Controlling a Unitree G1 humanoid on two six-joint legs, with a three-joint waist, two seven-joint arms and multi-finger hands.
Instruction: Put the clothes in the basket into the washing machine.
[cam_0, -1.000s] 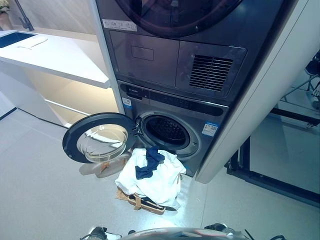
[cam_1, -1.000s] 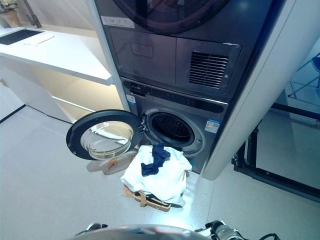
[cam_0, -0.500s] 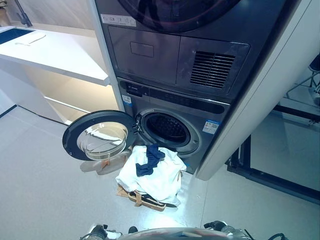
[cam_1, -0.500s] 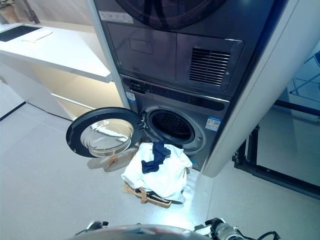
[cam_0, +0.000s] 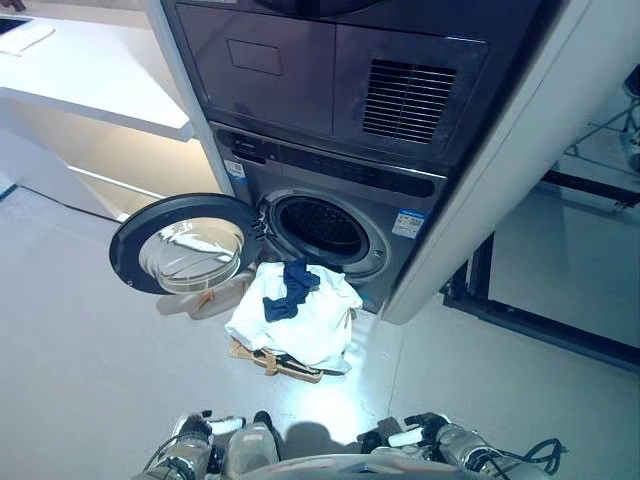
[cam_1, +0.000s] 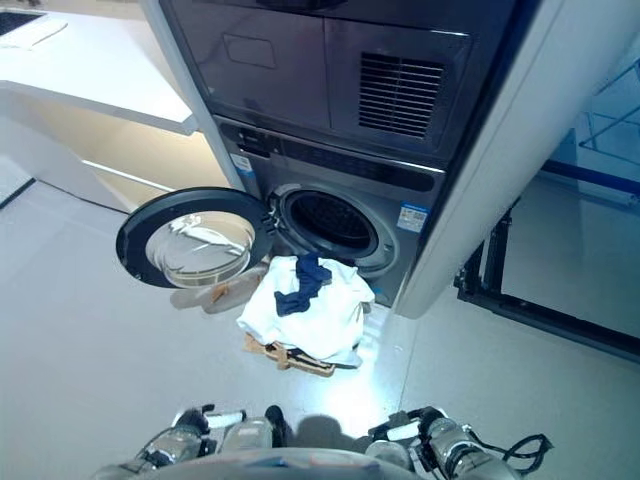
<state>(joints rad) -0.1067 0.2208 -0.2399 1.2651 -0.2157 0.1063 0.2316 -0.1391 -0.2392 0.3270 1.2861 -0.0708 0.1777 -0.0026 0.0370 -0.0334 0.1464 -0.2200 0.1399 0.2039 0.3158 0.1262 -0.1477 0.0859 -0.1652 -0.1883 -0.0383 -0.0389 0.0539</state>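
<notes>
The washing machine (cam_0: 330, 175) stands ahead with its round door (cam_0: 185, 243) swung open to the left and its drum opening (cam_0: 318, 227) dark. A low wicker basket (cam_0: 290, 363) sits on the floor right in front of the drum. A white cloth (cam_0: 300, 325) is heaped over it with a dark blue garment (cam_0: 288, 290) on top. My left hand (cam_0: 205, 430) and right hand (cam_0: 405, 437) show low at the bottom edge, well short of the basket. Both are empty, with fingers relaxed.
A second machine (cam_0: 330, 70) is stacked above the washer. A white counter (cam_0: 90, 75) runs at the left. A white side panel (cam_0: 500, 160) flanks the machines on the right, with a black metal frame (cam_0: 520, 312) beyond it. Grey floor (cam_0: 90, 360) lies between me and the basket.
The whole picture has shifted up and left, so the camera has tilted down. Both hands have come into view at the bottom edge. The basket, clothes and door have not moved.
</notes>
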